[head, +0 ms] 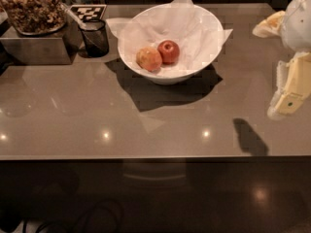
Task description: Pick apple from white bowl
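Observation:
The white bowl (204,28) stands at the back middle of the grey counter, lined with crumpled white paper. Inside it lie two apples side by side: the paler yellow-orange apple (148,58) on the left and an evenly deep-red apple (168,51) on the right. My gripper (289,98) hangs at the right edge of the view, above the counter, well to the right of the bowl and apart from it. It holds nothing that I can see.
A small dark cup (95,37) stands left of the bowl. A metal box topped with a dish of brown snacks (31,11) is at the back left. A checkered marker (87,11) lies behind the cup. The counter's front edge (146,157) runs across the middle.

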